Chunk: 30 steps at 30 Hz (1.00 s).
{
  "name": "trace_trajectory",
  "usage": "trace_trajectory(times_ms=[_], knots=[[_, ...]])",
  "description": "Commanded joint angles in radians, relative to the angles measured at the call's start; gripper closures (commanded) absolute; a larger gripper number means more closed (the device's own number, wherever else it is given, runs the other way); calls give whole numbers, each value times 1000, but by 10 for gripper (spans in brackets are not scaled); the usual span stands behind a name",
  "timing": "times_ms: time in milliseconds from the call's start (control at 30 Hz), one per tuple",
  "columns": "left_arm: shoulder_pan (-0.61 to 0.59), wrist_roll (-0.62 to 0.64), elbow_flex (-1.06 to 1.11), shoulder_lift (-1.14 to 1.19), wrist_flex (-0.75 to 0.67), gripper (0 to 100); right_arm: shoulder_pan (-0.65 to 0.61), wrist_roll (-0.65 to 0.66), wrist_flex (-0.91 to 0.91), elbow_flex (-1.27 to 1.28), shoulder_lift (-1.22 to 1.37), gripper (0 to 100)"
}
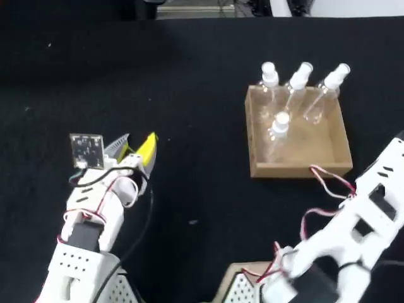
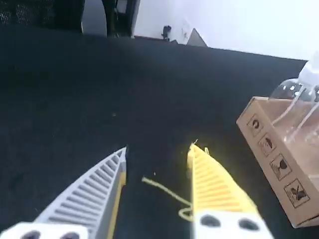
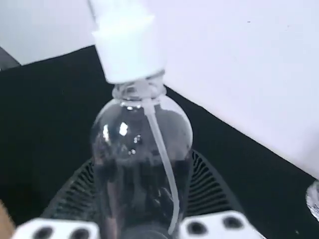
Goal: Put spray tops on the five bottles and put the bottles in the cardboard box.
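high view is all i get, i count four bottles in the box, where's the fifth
Observer: The fifth bottle sits between the fingers of the right gripper, seen in the right wrist view.
Operator: does it have its spray top on
Observer: Yes, a white spray top sits on its neck, and its tube runs down inside the bottle.
Operator: left gripper holding anything
Observer: No. The left wrist view shows the left gripper open, with only the black table and a thin yellow thread on it between its fingers.
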Motion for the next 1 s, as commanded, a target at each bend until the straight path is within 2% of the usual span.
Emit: trace_trajectory(times_ms=[0,100,300,467,633,833,967], knots=[[8,160,39,-12,-92,820,20,-12,-229,-59,128,981],[8,178,65,-12,-104,820,21,-25,-313,-111,249,981],[8,176,110,-12,-107,820,51,-160,-404,-308,533,981],[18,176,122,-12,-115,820,74,-166,-483,-496,796,979],[18,181,157,-3,-199,820,98,-167,-592,-670,1009,980],[12,193,156,-3,-193,820,110,-163,-591,-835,1161,980],[13,278,156,-3,-193,820,115,-161,-591,-871,1205,977]])
